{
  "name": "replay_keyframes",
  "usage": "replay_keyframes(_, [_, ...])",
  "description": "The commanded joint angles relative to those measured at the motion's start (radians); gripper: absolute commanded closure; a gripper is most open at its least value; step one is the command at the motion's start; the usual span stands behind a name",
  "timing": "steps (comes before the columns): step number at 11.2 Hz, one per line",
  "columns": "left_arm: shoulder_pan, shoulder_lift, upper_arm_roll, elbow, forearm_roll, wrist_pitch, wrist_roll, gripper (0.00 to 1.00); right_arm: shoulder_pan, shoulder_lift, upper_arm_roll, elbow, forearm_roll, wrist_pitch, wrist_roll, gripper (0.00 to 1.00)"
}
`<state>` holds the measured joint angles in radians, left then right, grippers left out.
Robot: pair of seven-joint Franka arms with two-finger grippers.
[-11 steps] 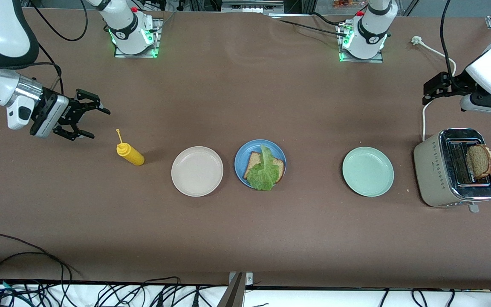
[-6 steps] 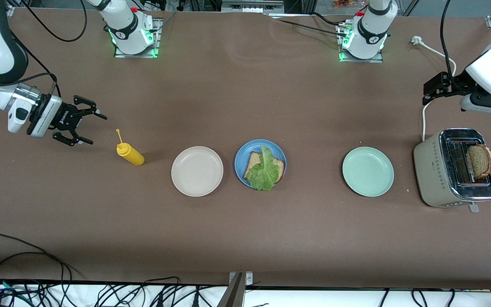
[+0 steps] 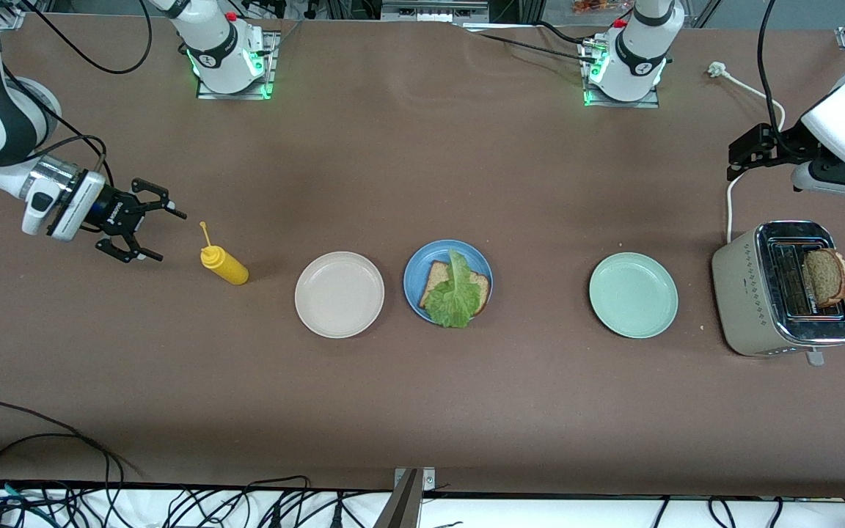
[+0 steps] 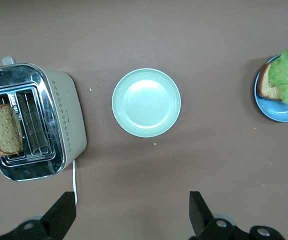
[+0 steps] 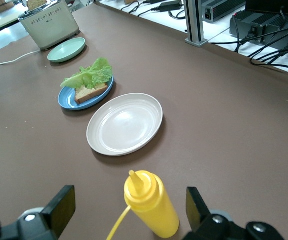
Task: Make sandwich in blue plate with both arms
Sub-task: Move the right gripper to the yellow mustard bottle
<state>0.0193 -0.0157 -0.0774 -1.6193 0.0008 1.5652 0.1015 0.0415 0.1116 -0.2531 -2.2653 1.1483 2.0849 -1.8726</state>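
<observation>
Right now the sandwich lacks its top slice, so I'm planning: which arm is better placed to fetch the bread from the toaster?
Left. The left gripper, open, hangs beside the toaster holding the bread slice; the right gripper is by the mustard bottle.

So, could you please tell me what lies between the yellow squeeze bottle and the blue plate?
The empty beige plate sits between the yellow squeeze bottle and the blue plate; both the front view and the right wrist view show it.

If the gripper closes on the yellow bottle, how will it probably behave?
The yellow bottle looks like soft plastic, so it may squash and squirt. It is narrow and stands upright, so a push could tip it. The open right gripper is beside it.
</observation>
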Motion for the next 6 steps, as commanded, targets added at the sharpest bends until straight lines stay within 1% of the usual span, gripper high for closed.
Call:
replay_keyframes(1, [-0.001,-0.006,-0.002,-0.001,0.019,-0.005,0.006,0.00,-0.005,0.089,-0.008,-0.007,0.123,-0.003,-0.172,0.02])
replay_keyframes(2, [-0.001,-0.006,-0.002,-0.001,0.019,-0.005,0.006,0.00,-0.006,0.112,-0.009,-0.005,0.133,-0.005,-0.190,0.02])
replay_keyframes(4, [-0.001,-0.006,-0.002,0.001,0.019,-0.005,0.006,0.00,-0.006,0.172,-0.020,-0.005,0.201,-0.023,-0.288,0.02])
replay_keyframes(6, [-0.001,-0.006,-0.002,0.001,0.019,-0.005,0.006,0.00,-0.005,0.220,-0.031,-0.003,0.269,-0.074,-0.362,0.02])
